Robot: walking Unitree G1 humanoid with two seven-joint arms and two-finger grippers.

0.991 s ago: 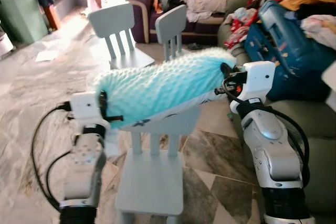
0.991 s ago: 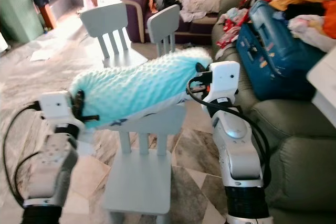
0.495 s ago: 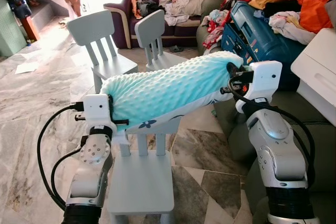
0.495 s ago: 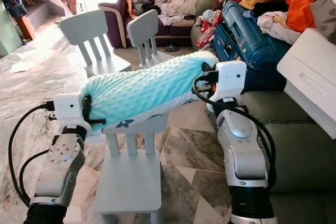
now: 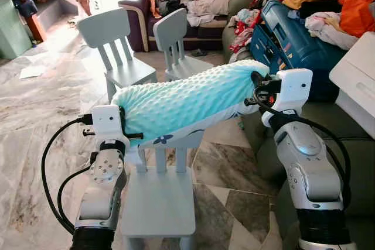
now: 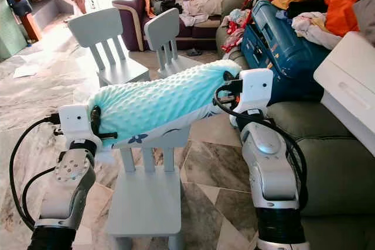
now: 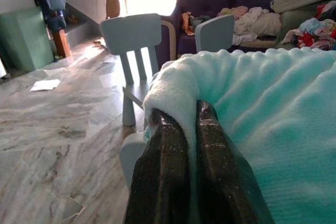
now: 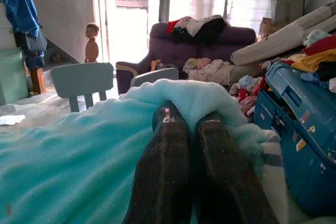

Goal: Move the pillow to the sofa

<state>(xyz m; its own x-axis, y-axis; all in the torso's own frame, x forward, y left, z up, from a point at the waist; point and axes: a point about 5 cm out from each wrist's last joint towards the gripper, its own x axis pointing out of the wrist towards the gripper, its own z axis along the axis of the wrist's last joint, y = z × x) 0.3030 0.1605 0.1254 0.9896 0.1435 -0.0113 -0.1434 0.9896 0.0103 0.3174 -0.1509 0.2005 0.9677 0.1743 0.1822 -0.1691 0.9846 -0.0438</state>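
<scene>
Green sofa point(image 6: 345, 174) on the right, its far end heaped with clothes and a blue suitcase point(image 5: 293, 33), further into view than a second ago, and likely near enough to start swinging across. Turquoise pillow point(image 5: 187, 100) carried level above the small grey chair point(image 5: 161, 200), not resting on it, unchanged between the arms. Left gripper point(image 7: 181, 124) clamped on one end, right gripper point(image 8: 191, 121) pinching the other.

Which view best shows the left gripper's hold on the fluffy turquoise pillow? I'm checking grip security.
The left wrist view: both black fingers pinch a fold of the fluffy turquoise pillow. The eye views show the left gripper at the pillow's end, its fingers mostly buried. The right wrist view shows the right gripper gripping the other end.
</scene>
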